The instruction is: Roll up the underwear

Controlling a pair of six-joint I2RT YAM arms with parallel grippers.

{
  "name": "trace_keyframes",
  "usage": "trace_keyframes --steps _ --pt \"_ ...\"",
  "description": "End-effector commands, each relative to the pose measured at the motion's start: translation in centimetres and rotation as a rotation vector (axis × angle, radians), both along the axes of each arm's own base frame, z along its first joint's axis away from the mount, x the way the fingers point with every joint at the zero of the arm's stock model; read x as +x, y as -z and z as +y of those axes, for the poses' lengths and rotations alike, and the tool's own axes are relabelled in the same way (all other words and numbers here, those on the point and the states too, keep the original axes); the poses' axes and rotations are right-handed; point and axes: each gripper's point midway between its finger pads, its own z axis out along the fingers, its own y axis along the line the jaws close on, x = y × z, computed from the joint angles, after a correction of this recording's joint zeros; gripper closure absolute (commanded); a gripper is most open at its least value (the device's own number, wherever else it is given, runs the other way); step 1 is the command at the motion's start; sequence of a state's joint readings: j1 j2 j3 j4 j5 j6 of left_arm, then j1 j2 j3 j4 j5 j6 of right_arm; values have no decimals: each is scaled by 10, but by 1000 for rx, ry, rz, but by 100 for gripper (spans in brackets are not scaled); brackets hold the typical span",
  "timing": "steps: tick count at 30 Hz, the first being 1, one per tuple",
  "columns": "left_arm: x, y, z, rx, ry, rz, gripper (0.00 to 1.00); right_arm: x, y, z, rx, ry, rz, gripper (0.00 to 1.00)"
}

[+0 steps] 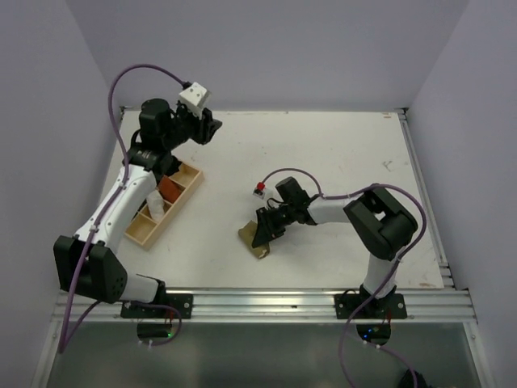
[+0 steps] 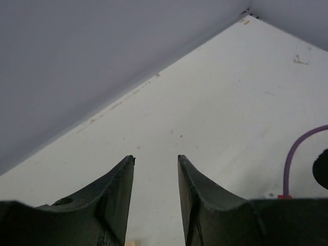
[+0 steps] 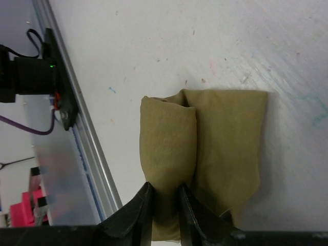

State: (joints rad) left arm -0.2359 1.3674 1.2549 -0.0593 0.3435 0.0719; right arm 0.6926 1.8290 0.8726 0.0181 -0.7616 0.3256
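underwear [image 3: 225,133] half-rolled on table [image 1: 323,145] | right gripper [image 3: 165,187] clamped on its roll | left gripper [image 2: 156,159] apart, empty

Top view: high, behind the arm bases, looking down on the whole table [image 1: 323,153]. Left wrist view: raised, facing across the table top to its far right corner, left fingers [image 2: 115,195] at frame bottom. Right wrist view: close, looking down past right fingers [image 3: 133,223] at the underwear [image 3: 225,133] and near-edge rail [image 3: 87,154]; both also in top view.
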Motion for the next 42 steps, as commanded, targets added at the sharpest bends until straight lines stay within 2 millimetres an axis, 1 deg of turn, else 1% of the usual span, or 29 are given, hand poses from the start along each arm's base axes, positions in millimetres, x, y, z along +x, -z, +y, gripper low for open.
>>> trace_keyframes --steps 1,2,3,4,5,6,8,9,10,11,12,13,14,15,17,18,20,21,24,27,34,36,39,42 --pt "-19 37 -44 28 341 88 57 -17 26 -2 16 -5 128 76" --pt "-25 45 -48 76 416 68 57 -19 25 -1 31 -5 159 76" --pt "-36 54 -53 102 497 63 58 -21 26 -1 43 -8 179 75" --pt "-54 71 -56 151 599 62 58 -20 28 0 59 -3 185 75" --pt "-62 79 -57 167 625 69 57 -21 30 0 60 8 211 75" --pt "-77 96 -60 172 668 116 56 -22 29 0 71 0 228 75" --pt "-90 112 -61 216 749 116 56 -24 33 1 84 -1 263 75" --pt "-107 127 -59 220 792 194 56 -27 33 1 94 -10 288 75" --pt "-114 140 -62 260 853 194 56 -27 33 2 103 -7 300 74" --pt "-123 150 -64 281 889 227 55 -28 38 0 97 0 320 74" --pt "-131 160 -65 303 914 268 55 -29 39 1 101 0 325 74" --pt "-149 178 -69 330 975 341 55 -28 38 2 109 7 329 73" --pt "-159 185 -71 335 1005 368 56 -30 40 1 108 10 339 73" --pt "-173 198 -72 342 1036 418 56 -29 41 2 116 10 340 73" --pt "-186 207 -74 349 1073 434 56 -31 42 2 114 12 359 73" --pt "-195 212 -77 351 1098 443 55 -30 42 2 113 11 359 73" --pt "-206 218 -79 352 1123 461 55 -32 44 1 103 11 361 73" --pt "-214 227 -79 366 1137 481 55 -33 45 -1 92 12 366 73" --pt "-229 239 -82 364 1178 506 55 -33 48 -2 84 9 363 73" --pt "-236 246 -87 358 1202 503 55 -33 49 -2 80 13 366 73" --pt "-241 271 -100 388 1220 537 55 -34 50 -3 68 10 369 73" --pt "-239 278 -103 394 1213 565 59 -35 50 -4 65 8 368 73" --pt "-242 286 -104 401 1246 579 59 -36 50 -6 61 4 367 73" --pt "-246 295 -100 430 1270 597 63 -37 49 -6 57 2 370 72"
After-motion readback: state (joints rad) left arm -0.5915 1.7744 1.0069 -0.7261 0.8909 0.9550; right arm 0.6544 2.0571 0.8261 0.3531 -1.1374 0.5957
